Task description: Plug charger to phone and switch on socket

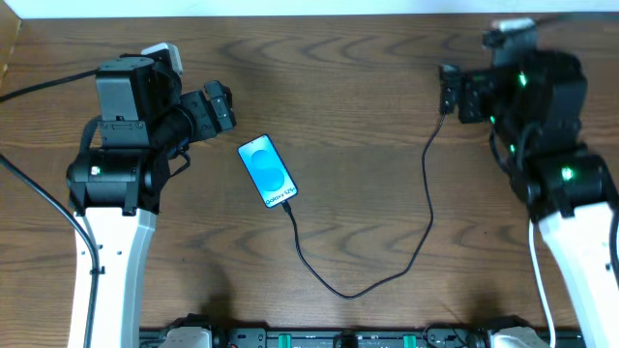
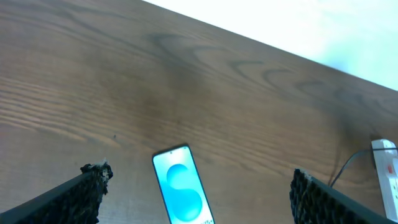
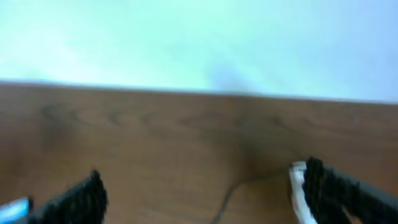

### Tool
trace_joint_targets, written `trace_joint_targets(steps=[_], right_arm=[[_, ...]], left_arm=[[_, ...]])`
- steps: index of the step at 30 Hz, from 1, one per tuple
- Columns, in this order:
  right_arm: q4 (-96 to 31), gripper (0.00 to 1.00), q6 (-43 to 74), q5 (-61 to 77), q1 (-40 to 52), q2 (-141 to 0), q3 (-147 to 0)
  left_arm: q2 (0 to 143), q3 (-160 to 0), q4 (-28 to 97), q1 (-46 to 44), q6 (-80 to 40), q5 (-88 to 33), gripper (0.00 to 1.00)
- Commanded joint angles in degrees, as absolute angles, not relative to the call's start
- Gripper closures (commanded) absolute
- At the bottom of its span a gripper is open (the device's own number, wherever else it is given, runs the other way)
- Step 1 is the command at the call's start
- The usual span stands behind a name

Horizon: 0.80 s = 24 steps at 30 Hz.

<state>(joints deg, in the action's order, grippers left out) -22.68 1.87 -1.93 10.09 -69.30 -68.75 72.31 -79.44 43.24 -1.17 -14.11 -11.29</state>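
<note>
On the brown wooden table [image 1: 348, 77], near the middle, your phone [image 1: 268, 171] is lying flat with its blue screen glowing and facing up. It is sitting slanted, its top end pointing away and a bit to the left. The charger [image 1: 429, 198], a thin black wire, is touching the phone's bottom end. You cannot tell if its tip is pushed all the way in. From there the wire is running toward the near edge, bending round, and climbing up to the right side.

Your left claw [image 1: 221, 106] is hanging just up and left of the phone, not touching it. In the left wrist view its two fingers [image 2: 87, 193] are standing wide apart, with the phone's top end showing on the table between them. At the right edge of that view the socket [image 2: 387, 171] is showing as a white strip with red marks, well apart from the phone, and the wire is reaching toward it.

Your right claw [image 1: 450, 92] is hovering at the far right, where the wire ends. Its fingers [image 3: 336, 193] are spread wide apart too, gripping nothing. That wrist view is blurry; a white piece is peeking out just beside one finger. From overhead, your right arm [image 1: 561, 174] is covering the socket, so you cannot tell how its switch is sitting.
</note>
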Motion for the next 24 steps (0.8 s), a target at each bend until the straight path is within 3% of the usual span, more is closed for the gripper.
trace_joint_targets(steps=[1, 11, 24], right_arm=[[-17.17, 0.01, 1.61, -1.13, 9.34, -61.89, -58.41], [6.74, 0.01, 1.63, -1.13, 9.37, -35.77, -23.11], [8.01, 0.01, 1.63, -1.15, 9.87, -13.96, -3.95]], left_arm=[[71.92, -79.64, 43.29, -1.06, -13.56, -11.33, 0.05], [71.92, -79.64, 43.29, -1.06, -13.56, -11.33, 0.05], [71.92, -79.64, 43.29, -1.06, -13.56, -11.33, 0.05]])
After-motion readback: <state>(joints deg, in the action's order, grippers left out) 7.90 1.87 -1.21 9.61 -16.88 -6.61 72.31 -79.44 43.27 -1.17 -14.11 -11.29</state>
